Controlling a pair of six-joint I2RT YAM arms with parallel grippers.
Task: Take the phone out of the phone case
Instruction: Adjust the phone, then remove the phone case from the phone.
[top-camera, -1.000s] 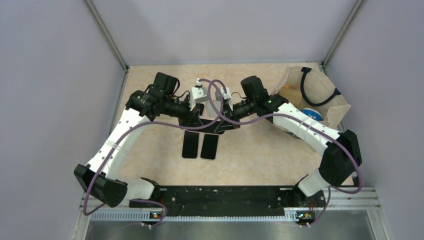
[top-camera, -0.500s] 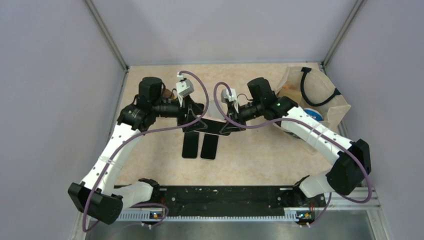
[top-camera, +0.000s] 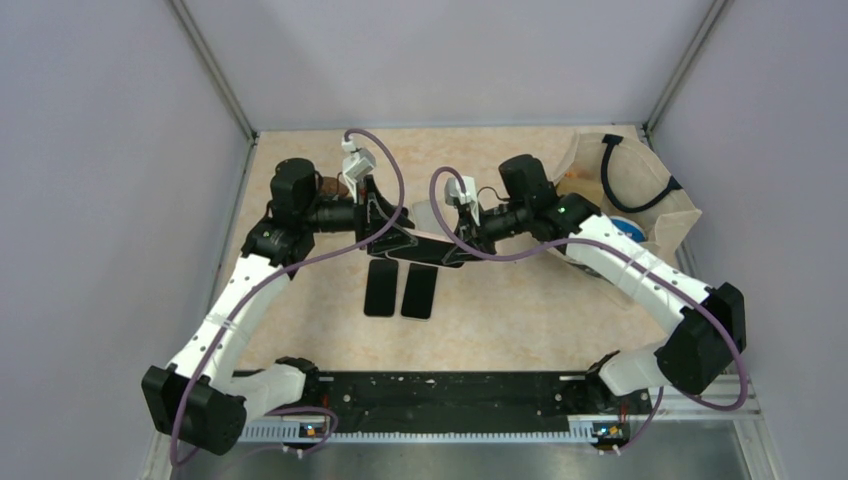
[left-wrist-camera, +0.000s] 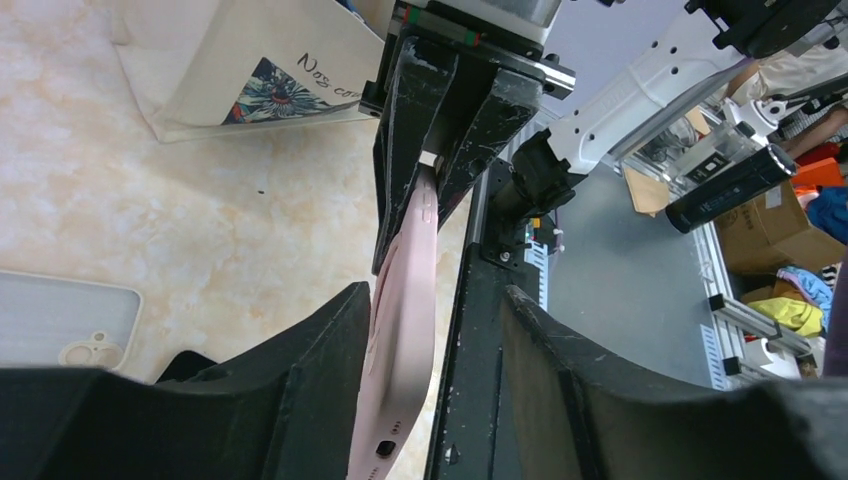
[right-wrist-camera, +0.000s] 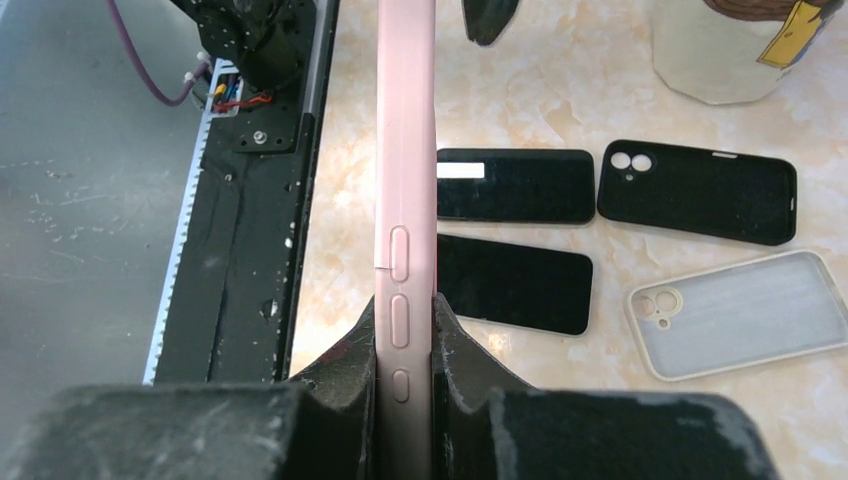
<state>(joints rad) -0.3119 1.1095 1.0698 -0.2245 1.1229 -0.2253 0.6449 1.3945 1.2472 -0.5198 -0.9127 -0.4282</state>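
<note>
Now that the left gripper (left-wrist-camera: 430, 310) has just loosened its grip, its fingers are standing apart around one end of the pink cased phone (right-wrist-camera: 405, 150), no longer squeezing it. The right gripper (right-wrist-camera: 405, 310) is clamping the other end, holding it in the air above the middle of the table (top-camera: 500, 310). The left is probably resetting for a fresh hold on the case, so the phone is likely not coming out yet.

Cased phone (right-wrist-camera: 405, 150) up off the tabletop (top-camera: 520, 320), centre. Two loose phones (top-camera: 380, 289) lie side by side just near of it. Bag (top-camera: 640, 190) in far-right corner.
</note>
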